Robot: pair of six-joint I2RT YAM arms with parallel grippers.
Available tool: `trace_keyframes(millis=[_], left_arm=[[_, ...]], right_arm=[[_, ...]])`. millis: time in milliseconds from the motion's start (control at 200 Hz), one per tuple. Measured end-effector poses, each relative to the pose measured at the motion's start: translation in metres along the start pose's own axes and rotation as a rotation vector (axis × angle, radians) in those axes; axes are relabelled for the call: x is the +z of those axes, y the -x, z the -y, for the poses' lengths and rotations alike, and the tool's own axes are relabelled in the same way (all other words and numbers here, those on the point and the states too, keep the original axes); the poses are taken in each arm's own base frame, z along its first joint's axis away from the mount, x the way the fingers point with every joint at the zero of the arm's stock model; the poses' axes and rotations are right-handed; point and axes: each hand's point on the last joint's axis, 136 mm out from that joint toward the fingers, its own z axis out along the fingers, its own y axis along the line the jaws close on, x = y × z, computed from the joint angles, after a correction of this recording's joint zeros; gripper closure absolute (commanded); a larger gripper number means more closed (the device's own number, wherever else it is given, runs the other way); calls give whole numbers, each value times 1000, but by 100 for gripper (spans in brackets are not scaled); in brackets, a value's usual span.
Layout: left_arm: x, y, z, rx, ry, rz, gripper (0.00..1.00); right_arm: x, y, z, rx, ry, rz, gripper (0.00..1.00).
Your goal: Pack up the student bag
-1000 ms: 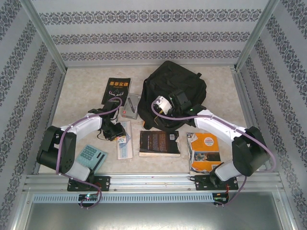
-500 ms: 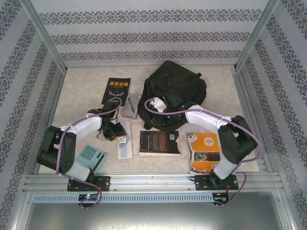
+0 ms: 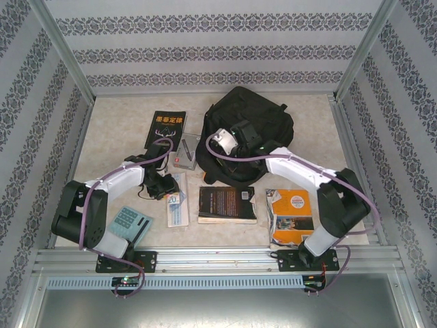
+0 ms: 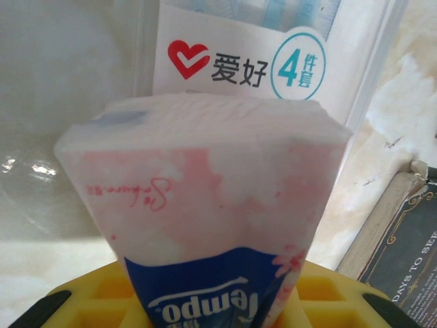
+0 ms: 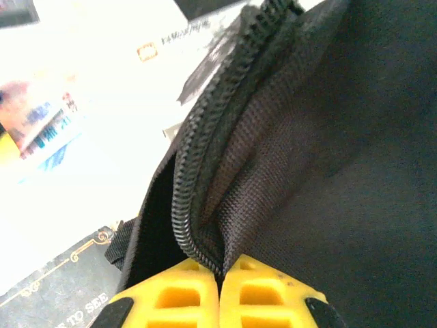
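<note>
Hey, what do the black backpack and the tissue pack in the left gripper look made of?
The student bag looks like matte black woven synthetic fabric; its coarse weave shows. Its zipper seems a plastic coil. The tissue pack seems wrapped in thin printed plastic film, faintly glossy, folded at the end.

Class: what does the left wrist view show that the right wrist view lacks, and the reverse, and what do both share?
Left wrist, not right: a clearly seen tissue pack gripped between the left fingers, a clear-wrapped stationery packet behind it. Right wrist, not left: the student bag, its zipper edge pinched between the shut right fingers; its washed-out upper left is unreadable. Both: yellow fingers at the bottom, a dark book with pale lettering.
</note>
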Motion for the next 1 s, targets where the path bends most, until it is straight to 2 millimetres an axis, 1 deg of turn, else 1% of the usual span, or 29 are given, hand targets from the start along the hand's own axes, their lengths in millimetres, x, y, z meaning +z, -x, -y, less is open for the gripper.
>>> trace_keyframes(millis=[70, 145, 260, 355, 470, 590, 665, 769, 884, 999], left_arm=[[-4, 1, 3, 4, -6, 8, 78], [-12, 5, 9, 10, -18, 24, 79], [-35, 17, 29, 34, -66, 72, 81], [-57, 28, 54, 66, -122, 114, 84], [-82, 34, 93, 123, -202, 156, 90], [-100, 38, 133, 158, -285, 167, 92], [-102, 44, 157, 177, -319, 161, 92], [-94, 53, 186, 198, -340, 148, 93], [-86, 59, 214, 220, -352, 135, 93], [-84, 69, 244, 239, -377, 141, 93]], right_arm=[[-18, 11, 6, 1, -35, 42, 100], [-36, 19, 14, 11, -69, 70, 100], [-55, 30, 27, 40, -109, 95, 100], [-66, 42, 36, 71, -128, 118, 100], [-81, 58, 48, 123, -150, 153, 100], [-100, 73, 63, 213, -170, 193, 100], [-111, 84, 71, 266, -169, 221, 100], [-123, 98, 76, 316, -151, 257, 100], [-127, 105, 75, 372, -133, 260, 100], [-128, 112, 77, 420, -121, 262, 100]])
